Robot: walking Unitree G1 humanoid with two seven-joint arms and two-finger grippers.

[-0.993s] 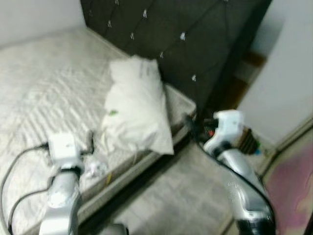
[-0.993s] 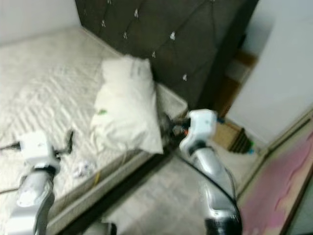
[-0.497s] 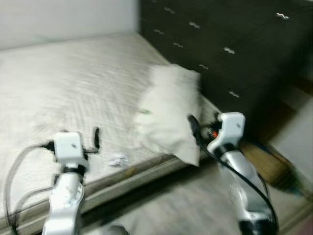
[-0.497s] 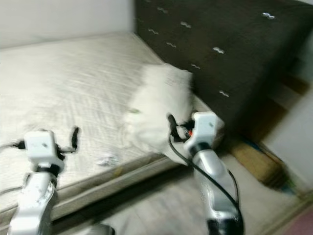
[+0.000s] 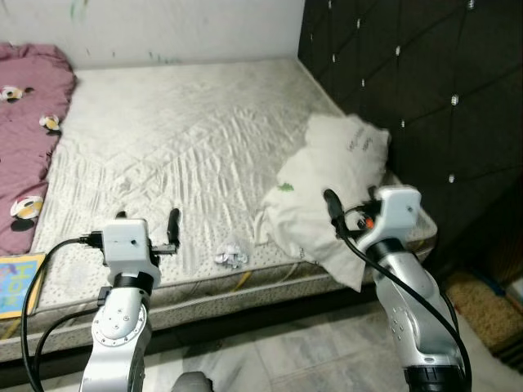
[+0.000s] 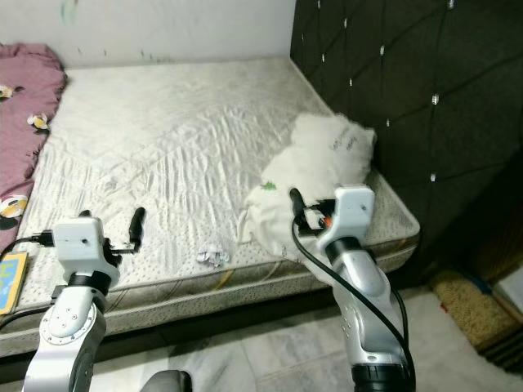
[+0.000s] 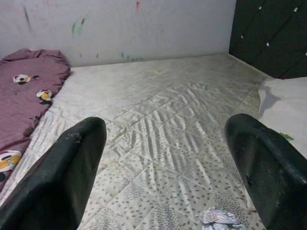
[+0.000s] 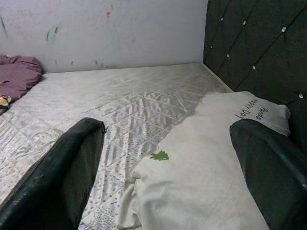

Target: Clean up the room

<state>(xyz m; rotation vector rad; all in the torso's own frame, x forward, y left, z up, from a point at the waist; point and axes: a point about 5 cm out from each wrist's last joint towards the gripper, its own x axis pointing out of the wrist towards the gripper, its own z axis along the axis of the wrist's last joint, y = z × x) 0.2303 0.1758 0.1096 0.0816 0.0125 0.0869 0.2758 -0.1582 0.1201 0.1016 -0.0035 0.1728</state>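
The robot stands at the side of a bed [image 5: 204, 122], both arms raised over its near edge. A small crumpled paper [image 5: 230, 256] lies on the mattress close to that edge, between the two arms and nearer the left gripper [image 7: 165, 177], whose fingers are spread wide with nothing in them. The right gripper [image 8: 177, 172] is likewise wide and empty, hovering over a white pillow [image 5: 327, 196] that rests against the dark headboard [image 5: 425, 82]. The paper looks light and easily crushed, so a gentle pinch across its bulk should do. A pink blanket [image 5: 29, 131] lies along the far left.
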